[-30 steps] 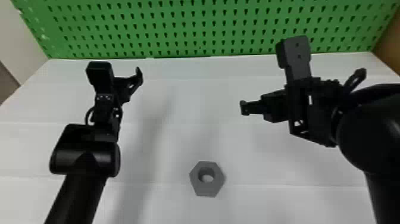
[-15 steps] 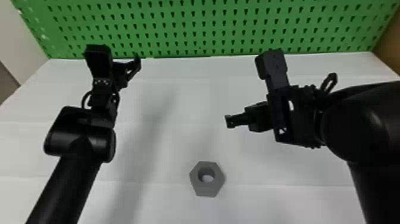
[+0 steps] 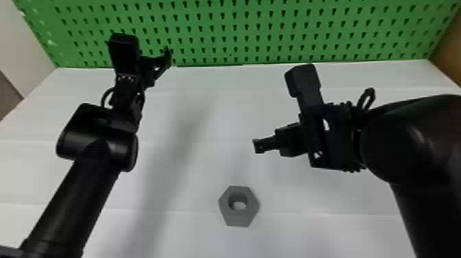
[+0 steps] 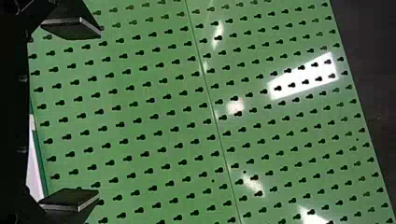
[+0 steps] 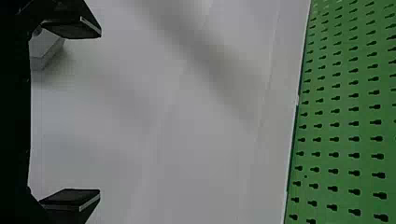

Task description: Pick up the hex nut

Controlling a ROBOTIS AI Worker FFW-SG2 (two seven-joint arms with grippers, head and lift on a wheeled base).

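Head view is showing a broad white work surface (image 3: 205, 120), flat and faintly creased or seamed, with soft shadows falling across it. A green pegboard (image 3: 240, 34) is standing along its far edge; a pale wall (image 3: 27, 44) is showing at the left and a brown panel (image 3: 449, 51) at the right. In the left wrist view, bright reflections are lying on the pegboard, suggesting a glossy face.

The left gripper (image 4: 99, 113) is facing the pegboard, fingers spread wide, holding nothing. The right gripper (image 5: 100, 114) is hanging over the work surface, nearer the nut, its fingers likewise standing wide apart with nothing between them.

The hex nut (image 3: 236, 218) is lying flat on the near part of the work surface, hole upward, well apart from both grippers. Its matte grey body is appearing thick and rigid; weight is remaining undetermined, metal or plastic being indistinguishable. Judged for handling, it is offering little risk of crushing or denting. Two opposite flats are presenting the soundest hold; corners would be inviting a twist or slip. The pick is awaiting the right gripper's approach, lowering and squaring to those flats.
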